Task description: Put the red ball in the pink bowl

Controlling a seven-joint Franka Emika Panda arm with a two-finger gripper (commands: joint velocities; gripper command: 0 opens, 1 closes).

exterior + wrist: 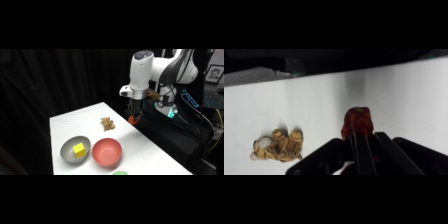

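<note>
The red ball (358, 118) sits pinched at the tips of my gripper (358, 132), lifted a little above the white table. In the side view the gripper (134, 115) hangs over the table's far right edge with the ball (132, 119) showing as a small orange-red spot at its tip. The pink bowl (106, 152) stands empty near the table's front, well below and left of the gripper in the picture. The wrist view does not show the bowl.
A grey bowl (74, 150) holding a yellow cube (79, 149) stands just left of the pink one. A tan striped plush toy lies on the table (145, 155) near the gripper. Something green (120, 173) peeks in at the front edge.
</note>
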